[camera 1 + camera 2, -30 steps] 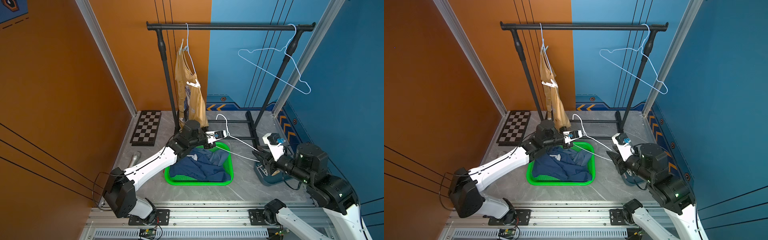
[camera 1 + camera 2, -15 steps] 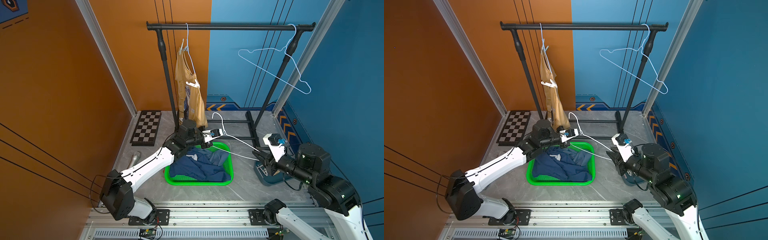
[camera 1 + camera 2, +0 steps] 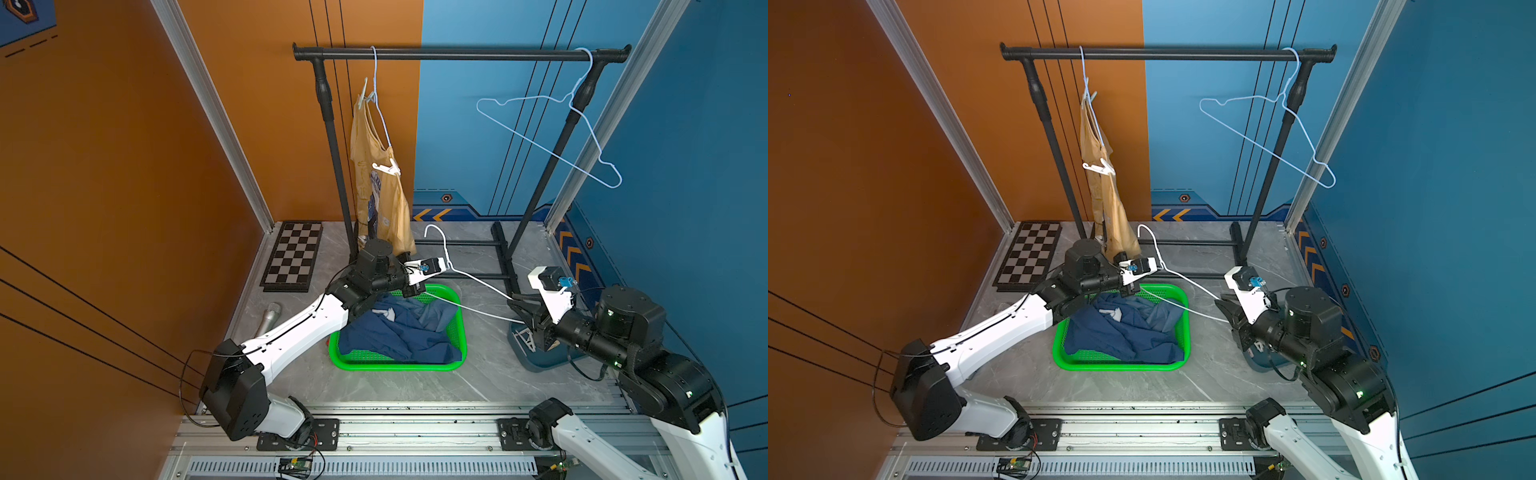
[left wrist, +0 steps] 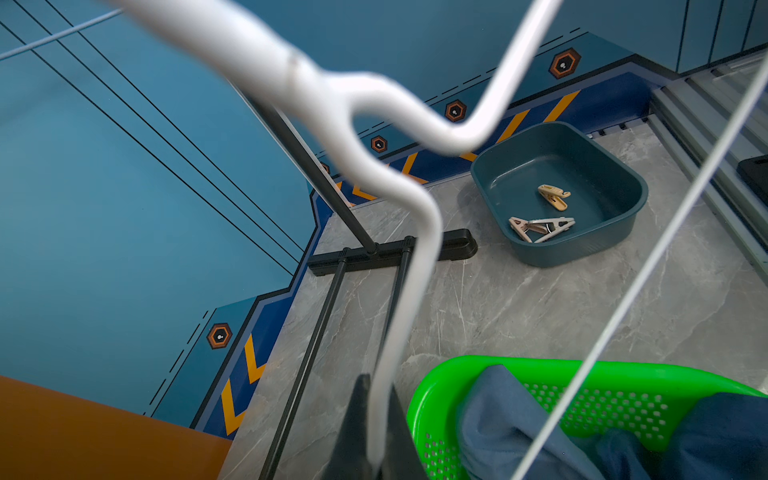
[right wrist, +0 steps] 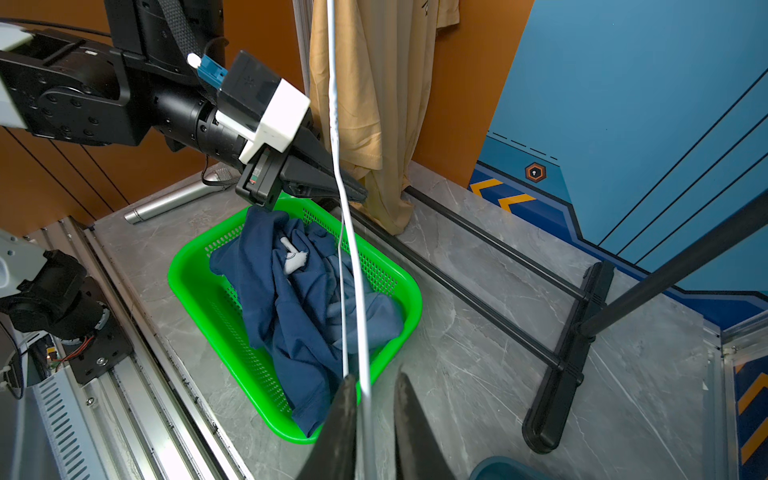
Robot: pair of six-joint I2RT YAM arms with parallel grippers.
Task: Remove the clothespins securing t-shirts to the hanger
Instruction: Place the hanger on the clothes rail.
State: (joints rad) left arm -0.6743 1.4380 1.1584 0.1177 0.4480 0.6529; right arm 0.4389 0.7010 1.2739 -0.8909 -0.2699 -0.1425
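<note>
Over the basket [image 3: 395, 366] at 6 o'clock, left gripper [image 4: 376, 419] stays clamped on bare hanger [image 3: 478, 282]; right gripper [image 5: 374, 380] just narrowed round its wire, not pinching; handoff, I'd guess; pins [image 3: 389, 168] remain on shirt [image 3: 390, 216] at 12.

Bright, even overhead light; soft shadows on the counter [image 3: 478, 386]. In the left wrist view the white hanger [image 4: 332, 104] blurs close up.
</note>
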